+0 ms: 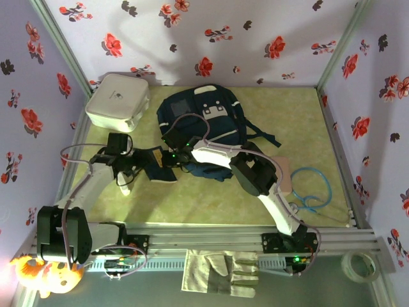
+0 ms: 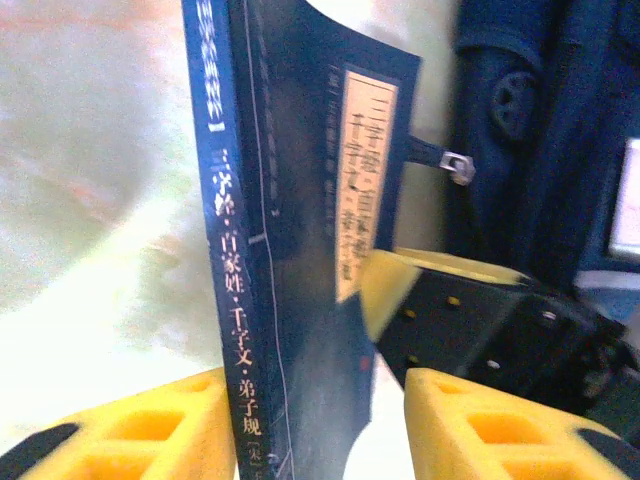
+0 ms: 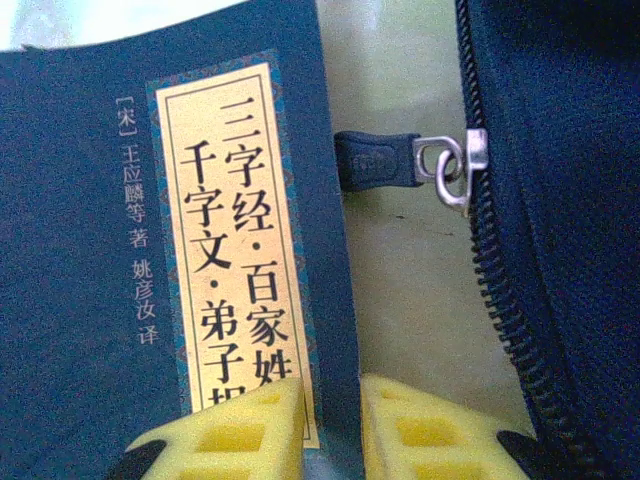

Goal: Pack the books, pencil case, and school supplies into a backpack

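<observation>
The book [image 3: 100, 250], dark navy with a yellow label strip, is held on edge just in front of the backpack [image 1: 201, 112], near its zip and not yet inside. One edge is met by the right tool [image 3: 330, 430], its jaws still apart. The left tool [image 2: 320, 435] is spread to either side of the spine with a gap seen on one side, so no firm hold is judged to be made there. For the step to go well, the spine should be gripped squarely by the left tool before the right one is drawn away, and the thin book kept from bowing. The opening should be found first, since the zipper pull [image 3: 450, 165] lies just beside the cover. The right tool sits between book and bag and may be in the way. The pencil case [image 1: 285, 174] lies on the tabletop [image 1: 192, 198], partly under the right arm, beside a blue cable [image 1: 316, 185]; a white box [image 1: 118, 101] stands left of the backpack
</observation>
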